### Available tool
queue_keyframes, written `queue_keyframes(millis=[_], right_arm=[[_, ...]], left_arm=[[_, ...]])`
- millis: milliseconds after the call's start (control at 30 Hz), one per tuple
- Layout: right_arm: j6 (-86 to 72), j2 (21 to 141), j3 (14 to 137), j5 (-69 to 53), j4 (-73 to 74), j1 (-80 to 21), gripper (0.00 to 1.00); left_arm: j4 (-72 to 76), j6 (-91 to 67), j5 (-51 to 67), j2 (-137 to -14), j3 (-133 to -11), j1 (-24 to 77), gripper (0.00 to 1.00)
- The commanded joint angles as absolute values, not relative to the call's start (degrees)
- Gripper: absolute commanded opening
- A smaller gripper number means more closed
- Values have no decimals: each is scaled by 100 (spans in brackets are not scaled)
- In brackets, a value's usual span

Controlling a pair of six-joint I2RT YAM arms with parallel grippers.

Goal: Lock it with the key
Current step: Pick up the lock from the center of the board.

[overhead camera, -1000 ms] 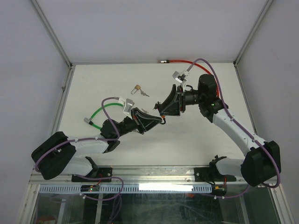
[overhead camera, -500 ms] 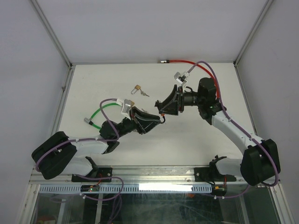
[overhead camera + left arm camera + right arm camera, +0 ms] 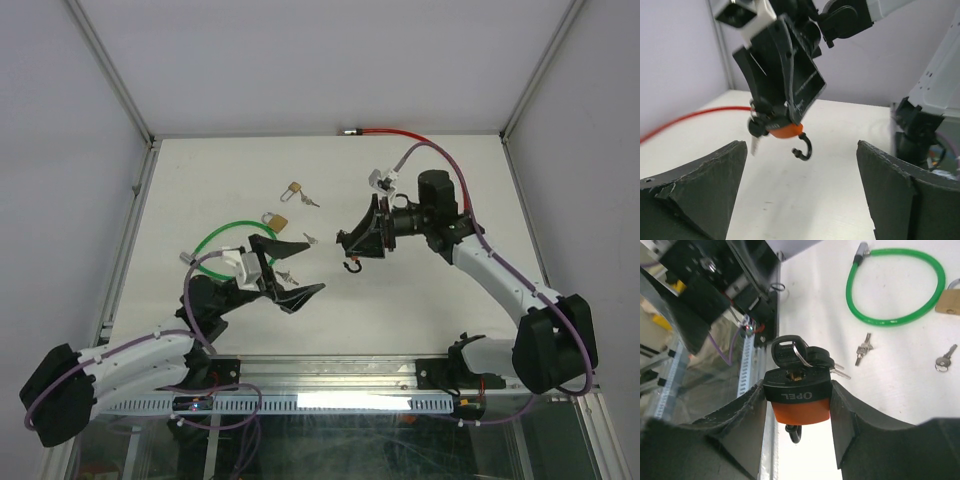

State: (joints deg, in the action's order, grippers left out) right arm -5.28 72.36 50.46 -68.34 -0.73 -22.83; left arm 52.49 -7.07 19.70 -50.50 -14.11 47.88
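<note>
Right tool (image 3: 352, 245) grips orange padlock (image 3: 800, 402) at frame centre, shackle (image 3: 802, 147) hanging open, key (image 3: 790, 352) seated in keyway. Left tool (image 3: 290, 270) gapes wide and empty at lower left, apparently facing the key end.

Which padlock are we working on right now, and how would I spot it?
Look above the middle of the white table, where the right arm's hand hovers. Clamped in it is the orange padlock with a black top band and a bunch of black-headed keys in its keyhole. Unlike the small brass padlocks lying on the table, it is orange and held in the air.
</note>
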Motion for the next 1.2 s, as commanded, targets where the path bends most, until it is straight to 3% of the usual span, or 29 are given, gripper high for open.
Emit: queue_keyframes(millis=[0,200,367,500,900,1167], right_arm=[[1998,7472,5640,-7096,1915,-2275,0],[3277,8051,6112,-6932,3488,-2448,1],[3848,8312,6287,-6835,4071,-2669,1],[3982,8441,6335,-6826,4228,-2740,2],[4543,8999,6725,-6816,5101,-3021,3],[4642,9062,6790,-6808,5269,-3085,3]], left_arm=[[4843,1602,1914,-4359,-1111,4729,98],[4651,3331,2923,-4840,-1369,4741,99],[3577,4515,3311,-5665,-2189,4840,92],[3308,4832,3262,-6069,-2512,4987,84],[2347,5487,2912,-6825,-3154,5469,74],[1742,5713,2819,-7081,-3459,5537,59]])
